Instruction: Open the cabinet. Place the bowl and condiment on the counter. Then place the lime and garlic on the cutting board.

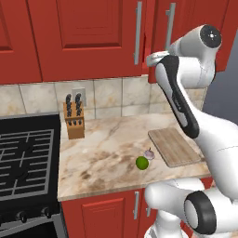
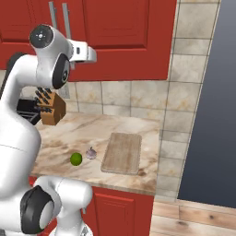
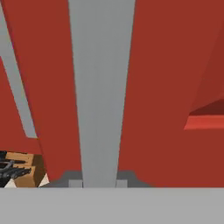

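The red cabinet point(image 1: 88, 32) has its left door closed and its right door only slightly open, so the bowl and condiment are hidden. My gripper point(image 3: 99, 183) is shut on the right door's long grey bar handle point(image 3: 101, 87), one fingertip point(image 3: 74, 182) on each side of the bar. My white hand point(image 1: 157, 58) reaches up to that handle point(image 1: 170, 23). The green lime point(image 1: 142, 162) and the pale garlic point(image 1: 149, 153) lie side by side on the marbled counter point(image 1: 107, 148), just left of the wooden cutting board point(image 1: 174, 146). From the right I see the lime point(image 2: 76, 159), garlic point(image 2: 91, 153) and board point(image 2: 122, 152).
A wooden knife block point(image 1: 74, 122) stands at the back of the counter by the tiled wall. A black stove point(image 1: 25, 158) adjoins the counter on the left. The left door's handle point(image 1: 138, 32) hangs close beside the gripped one. Lower red cabinets point(image 1: 111, 214) sit beneath.
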